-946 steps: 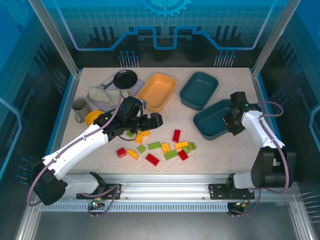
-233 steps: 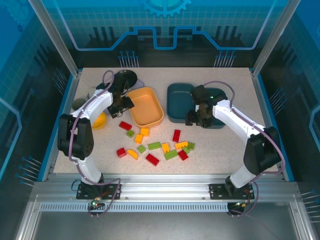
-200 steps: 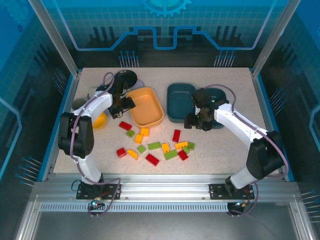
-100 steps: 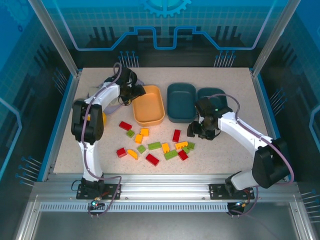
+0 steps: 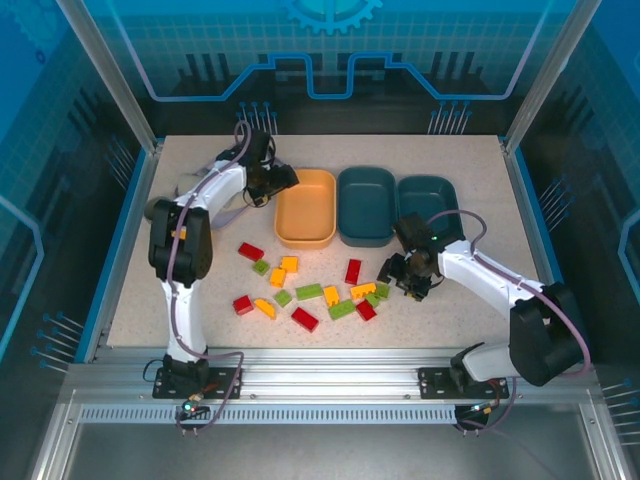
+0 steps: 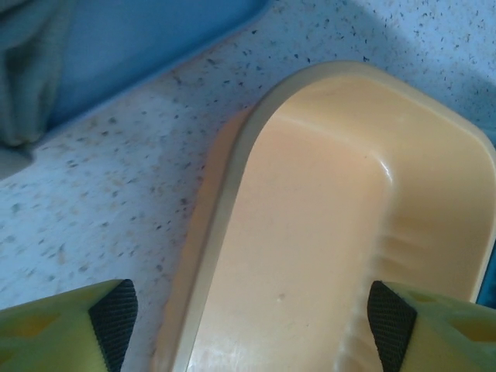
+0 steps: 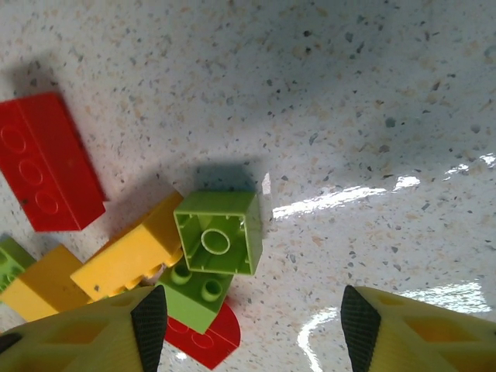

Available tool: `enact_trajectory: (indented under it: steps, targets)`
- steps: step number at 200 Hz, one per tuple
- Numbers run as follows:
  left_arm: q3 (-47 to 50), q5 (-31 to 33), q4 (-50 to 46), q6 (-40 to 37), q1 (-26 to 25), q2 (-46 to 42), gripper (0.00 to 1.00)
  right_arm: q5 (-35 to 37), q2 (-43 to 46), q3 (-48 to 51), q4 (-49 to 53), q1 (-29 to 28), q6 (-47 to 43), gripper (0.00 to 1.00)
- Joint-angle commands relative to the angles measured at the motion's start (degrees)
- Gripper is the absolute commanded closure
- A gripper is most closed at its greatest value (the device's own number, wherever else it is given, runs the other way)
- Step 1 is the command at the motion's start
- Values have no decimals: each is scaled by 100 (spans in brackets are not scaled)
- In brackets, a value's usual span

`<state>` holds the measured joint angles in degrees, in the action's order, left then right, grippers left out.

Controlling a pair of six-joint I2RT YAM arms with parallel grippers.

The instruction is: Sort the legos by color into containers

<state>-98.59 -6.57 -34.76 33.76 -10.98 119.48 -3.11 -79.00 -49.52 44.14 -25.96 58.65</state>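
Trays in a row, no brick sorted yet, both grippers empty.
We see the orange tray (image 5: 305, 210), mid teal tray (image 5: 365, 205) and right teal tray (image 5: 428, 198) side by side just behind the legos (image 5: 309, 291), which lie loose on the table. We judge this keeps carries short. The left arm reaches far back, left gripper (image 6: 251, 318) jaws apart, straddling the orange tray's wall, likely to nudge it. The right arm bends inward, right gripper (image 7: 252, 316) jaws apart, facing down over a green brick (image 7: 218, 231) at the pile's right end.
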Motion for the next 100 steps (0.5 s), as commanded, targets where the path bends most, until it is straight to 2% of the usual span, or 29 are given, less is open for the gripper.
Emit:
enact_trajectory:
  steps: [1, 30, 51, 100]
  targets:
    - [563, 127, -74, 222, -30, -1179, 13, 139, -72, 44, -216, -15, 541, 35]
    - [1538, -171, 95, 328, -198, -2344, 12, 54, -377, 76, -380, -19, 760, 33]
    - [2215, -346, 120, 346, -514, -3142, 11, -5, -517, 127, -568, -57, 1078, 33]
    - [3518, -328, -17, 748, -1198, -4637, 11, -39, -1044, -51, -600, -220, 1432, 32]
